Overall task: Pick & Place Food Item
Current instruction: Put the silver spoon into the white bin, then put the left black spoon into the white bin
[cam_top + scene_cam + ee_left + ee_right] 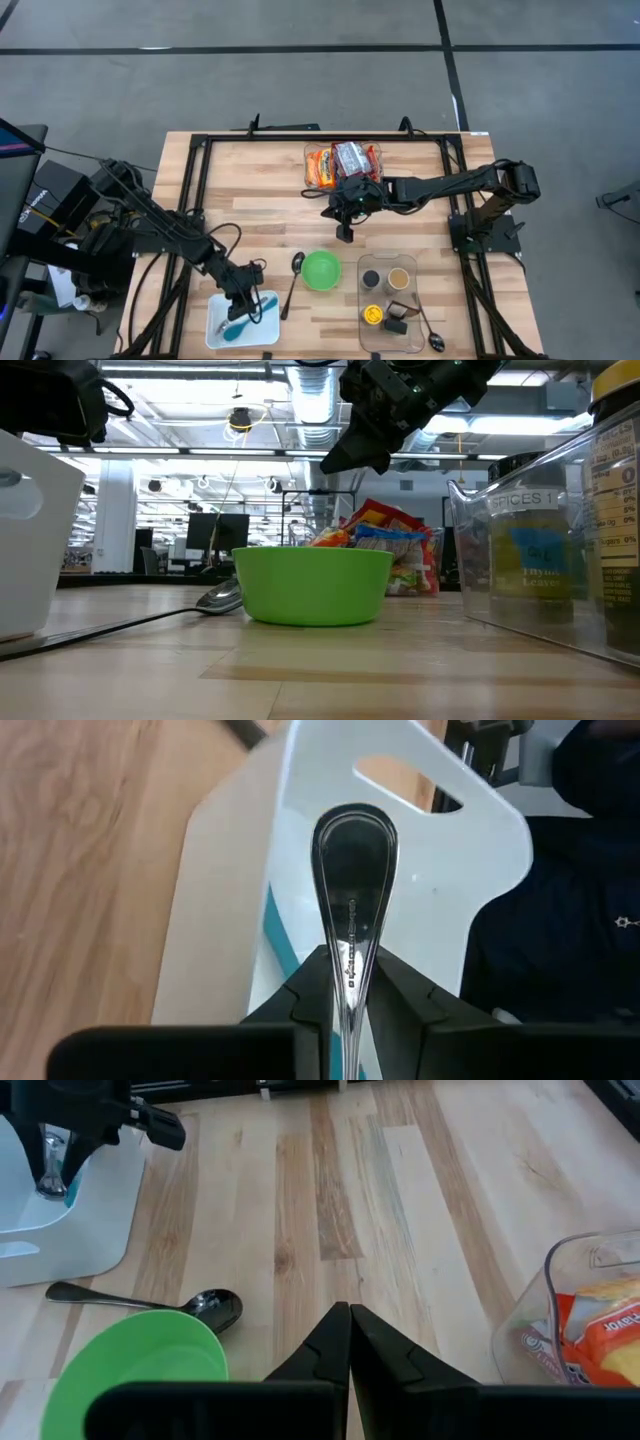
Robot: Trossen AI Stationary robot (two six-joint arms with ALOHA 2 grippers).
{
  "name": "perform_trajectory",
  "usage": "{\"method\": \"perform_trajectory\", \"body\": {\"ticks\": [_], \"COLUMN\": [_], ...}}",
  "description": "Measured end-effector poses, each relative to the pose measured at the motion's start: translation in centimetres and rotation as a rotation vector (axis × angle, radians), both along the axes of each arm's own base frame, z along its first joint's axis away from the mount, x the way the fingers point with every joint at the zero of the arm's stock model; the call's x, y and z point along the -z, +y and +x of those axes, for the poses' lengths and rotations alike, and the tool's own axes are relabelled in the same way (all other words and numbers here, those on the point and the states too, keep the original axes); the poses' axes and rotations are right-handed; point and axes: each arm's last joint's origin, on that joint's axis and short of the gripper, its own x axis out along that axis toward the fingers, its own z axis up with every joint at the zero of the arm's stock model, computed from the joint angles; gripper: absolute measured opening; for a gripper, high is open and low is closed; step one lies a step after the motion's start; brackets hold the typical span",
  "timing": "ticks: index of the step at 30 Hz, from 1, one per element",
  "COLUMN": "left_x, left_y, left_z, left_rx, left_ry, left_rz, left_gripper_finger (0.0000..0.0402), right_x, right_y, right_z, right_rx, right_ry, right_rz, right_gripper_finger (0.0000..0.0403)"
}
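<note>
a: hovering over the middle of the counter (250, 190), that's the right end effector (345, 236), fingers pressed together with nothing between them.

b: and the food? the snack packets (343, 163) sit in a clear container behind that end effector, near its wrist, so it points away from them toward the green bowl (321, 270).

a: right, the bowl lies just ahead of its tips, with a loose spoon (294, 283) beside it. my read is the bowl waits there as a drop spot, open side up.

b: pose on that arm: stretched long from the counter's right edge, forearm level, wrist bent so the fingers aim down at the wood. in the low view it hangs well above the bowl's rim.

a: now the left end effector (352, 982). it's clamped on a spoon handle (352, 935), broad end of the handle pointing forward.

b: directly beneath and ahead of it is the white tray (220, 315), with a teal utensil (240, 324) lying inside. holding the spoon over the tray looks like a cutlery job, not the food one.

a: that arm reaches in from the left, elbow folded, wrist tipped down over the tray.

b: so the packets look untouched, i'd say.
</note>
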Motion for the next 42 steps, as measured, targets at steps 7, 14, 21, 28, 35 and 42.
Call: {"method": "perform_trajectory", "body": {"ticks": [7,14,21,28,35,42], "left_x": [0.1,0.1,0.1,0.0,-0.4,-3.1], "left_y": [-0.1,-0.1,-0.1,-0.2,-0.1,0.4], "left_z": [0.1,0.1,0.1,0.2,0.2,-0.5], "left_rx": [0.002,0.006,0.006,0.01,0.014,0.032], "left_ry": [0.002,-0.001,-0.002,-0.02,-0.035,-0.163], "left_rz": [-0.002,-0.006,-0.008,-0.02,-0.038,-0.091], "left_gripper_finger": [0.0046,0.0055,0.0069,0.0063,0.0063,0.0063], "right_x": [0.0,0.0,0.0,0.0,0.0,0.0], "right_y": [0.0,0.0,0.0,0.0,0.0,0.0], "right_z": [0.0,0.0,0.0,0.0,0.0,0.0], "right_rx": [0.0,0.0,-0.001,-0.001,-0.001,-0.001], "right_ry": [-0.001,-0.001,-0.001,-0.001,-0.001,-0.001], "right_rz": [0.0,0.0,0.0,0.0,0.0,0.0], "right_gripper_finger": [0.0004,0.0004,0.0004,0.0004,0.0004,0.0004]}}
